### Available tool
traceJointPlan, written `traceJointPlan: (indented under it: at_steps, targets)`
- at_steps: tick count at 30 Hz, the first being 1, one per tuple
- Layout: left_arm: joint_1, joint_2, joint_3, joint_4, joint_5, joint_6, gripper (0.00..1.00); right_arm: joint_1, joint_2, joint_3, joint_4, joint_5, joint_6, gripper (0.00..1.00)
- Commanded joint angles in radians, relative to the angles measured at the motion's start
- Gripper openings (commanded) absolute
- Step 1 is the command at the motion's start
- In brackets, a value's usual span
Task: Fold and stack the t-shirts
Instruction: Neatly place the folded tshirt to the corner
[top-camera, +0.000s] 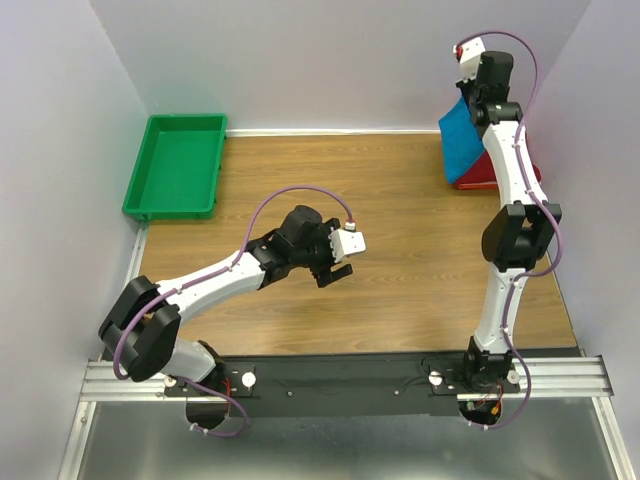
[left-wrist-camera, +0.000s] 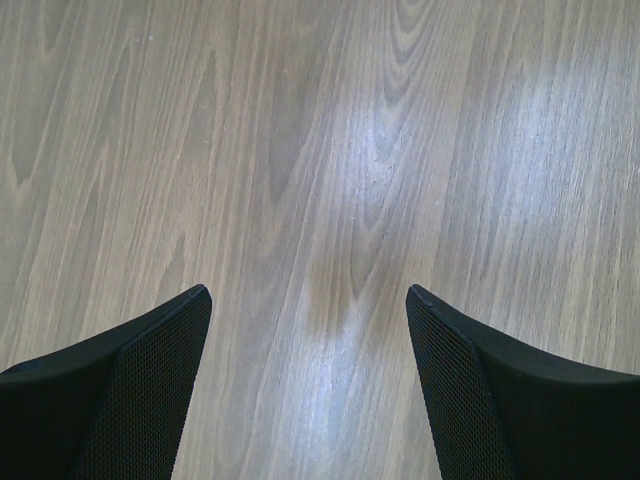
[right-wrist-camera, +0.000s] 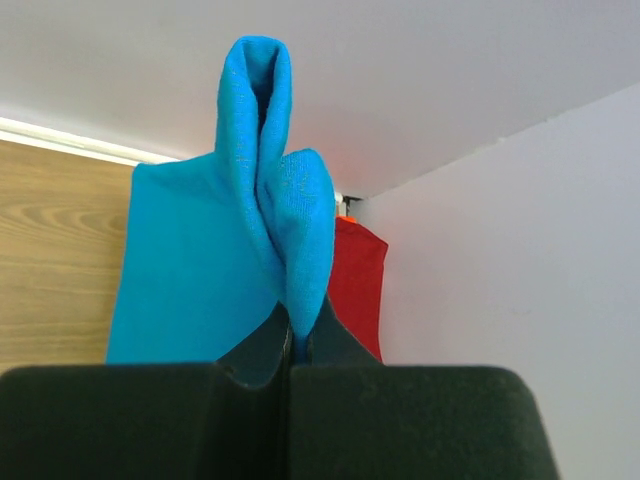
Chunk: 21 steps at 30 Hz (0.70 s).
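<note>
The bright blue t-shirt (top-camera: 462, 138) hangs at the back right corner, lifted off the table; my right gripper (top-camera: 478, 92) is shut on a pinched fold of it (right-wrist-camera: 272, 215), and the cloth drapes down to the left of the fingers (right-wrist-camera: 335, 340). Under and behind the blue one lies the dark red t-shirt (top-camera: 480, 178), partly showing by the right wall (right-wrist-camera: 356, 280). Over the middle of the table my left gripper (top-camera: 337, 267) stands open, its fingers (left-wrist-camera: 150, 370) wide apart above bare wood with nothing between them.
A green plastic tray (top-camera: 178, 165) sits at the back left corner. Walls close the table at the back and on both sides. A metal rail (top-camera: 340, 375) carries the arm bases at the near edge.
</note>
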Motion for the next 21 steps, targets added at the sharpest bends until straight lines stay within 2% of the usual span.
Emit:
traceJointPlan:
  at_steps: [1,12,19,21]
  targets:
    - [0.0,0.0,0.0,-0.009,-0.001,0.011,0.86,-0.02,0.033,0.058,0.041,-0.024,-0.037,0.0]
    - [0.002,0.029,0.035,-0.052,0.023,0.024,0.86,-0.161,0.099,0.035,0.152,-0.102,-0.1,0.0]
    - [0.005,0.049,0.067,-0.09,0.02,0.033,0.86,-0.196,0.125,-0.029,0.213,-0.177,-0.129,0.01]
    - [0.008,0.054,0.076,-0.101,0.019,0.033,0.86,-0.206,0.139,-0.051,0.251,-0.175,-0.138,0.05]
